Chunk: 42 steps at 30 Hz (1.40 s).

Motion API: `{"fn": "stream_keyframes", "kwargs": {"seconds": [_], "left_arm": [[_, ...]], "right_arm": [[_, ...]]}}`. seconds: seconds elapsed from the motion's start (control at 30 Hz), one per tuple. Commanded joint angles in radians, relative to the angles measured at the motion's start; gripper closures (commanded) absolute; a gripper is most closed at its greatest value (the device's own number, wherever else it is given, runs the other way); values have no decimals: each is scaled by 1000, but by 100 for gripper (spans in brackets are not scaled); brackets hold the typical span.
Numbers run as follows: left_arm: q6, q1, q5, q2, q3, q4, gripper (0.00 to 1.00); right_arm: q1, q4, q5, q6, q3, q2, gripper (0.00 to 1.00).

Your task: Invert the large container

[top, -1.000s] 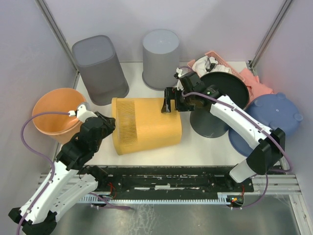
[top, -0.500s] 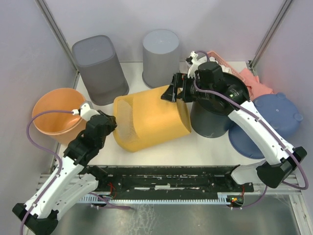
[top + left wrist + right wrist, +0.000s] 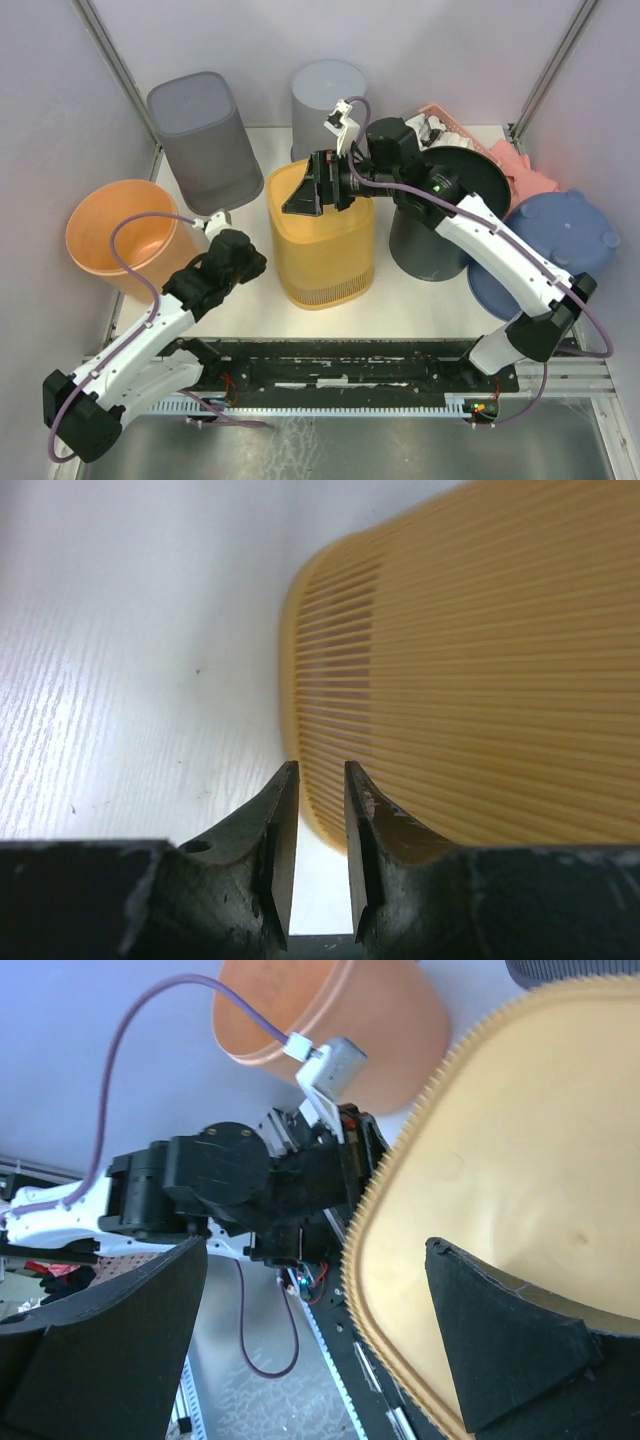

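The large container (image 3: pixel 320 245), yellow and ribbed, stands on the table with its slatted end down and its flat closed base on top. My right gripper (image 3: pixel 305 195) hangs wide open at that top end. In the right wrist view (image 3: pixel 318 1250) one of its fingers lies over the base (image 3: pixel 520 1140) and the other hangs outside the serrated edge. My left gripper (image 3: pixel 252 262) sits low at the container's left side. Its jaws (image 3: pixel 320 770) stand a narrow gap apart with bare table showing between them. The container's lower corner (image 3: pixel 480 680) is right at the tips.
An orange bucket (image 3: pixel 115 235) stands at the left, a dark grey bin (image 3: pixel 205 140) and a light grey cylinder (image 3: pixel 328 115) at the back. A black bucket (image 3: pixel 450 225), a blue tub (image 3: pixel 560 240) and a pink basket (image 3: pixel 455 125) crowd the right.
The container has swung from lying on its side to standing on end, its base lifted up and leftward by the right arm. My left arm came down and a little right beside the container's left side.
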Motion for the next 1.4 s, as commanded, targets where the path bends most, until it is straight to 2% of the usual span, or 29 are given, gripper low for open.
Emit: {"fn": "stream_keyframes", "kwargs": {"seconds": [0.0, 0.17, 0.23, 0.33, 0.4, 0.53, 0.6, 0.67, 0.77, 0.97, 1.0, 1.1, 1.17, 1.37], "left_arm": [[46, -1, 1, -24, 77, 13, 68], [109, -1, -46, -52, 175, -66, 66], [140, -1, -70, -60, 248, -116, 64], [211, -1, -83, -74, 350, -177, 63], [281, -1, -41, -85, 407, -183, 61], [356, -1, -24, -93, 480, -205, 53], [372, -2, -34, -84, 512, -229, 50], [372, -1, -51, -77, 543, -251, 48], [355, -1, -84, -92, 572, -268, 46], [325, -2, -123, -117, 617, -318, 38], [320, -1, -128, -119, 627, -330, 34], [306, -2, -133, -135, 639, -353, 32], [293, -1, -138, -150, 639, -363, 30], [271, -2, -155, -185, 635, -410, 27]], "right_arm": [[-1, -40, 27, -70, 75, -4, 1], [-1, -204, 274, -249, 116, -84, 1], [-1, -235, 371, -322, 65, -166, 1], [-1, -227, 443, -432, -125, -307, 1], [-1, -220, 396, -500, -252, -404, 1], [2, -173, 166, -560, -506, -557, 1], [13, -71, 51, -513, -631, -598, 1], [54, 112, 31, -414, -750, -613, 1], [128, 389, 204, -249, -851, -554, 1], [208, 675, 498, -158, -753, -241, 1], [211, 692, 572, -144, -725, -189, 1], [208, 702, 857, -90, -614, -47, 1], [207, 727, 973, -110, -538, 42, 1], [192, 699, 1035, -108, -338, 212, 1]]}}
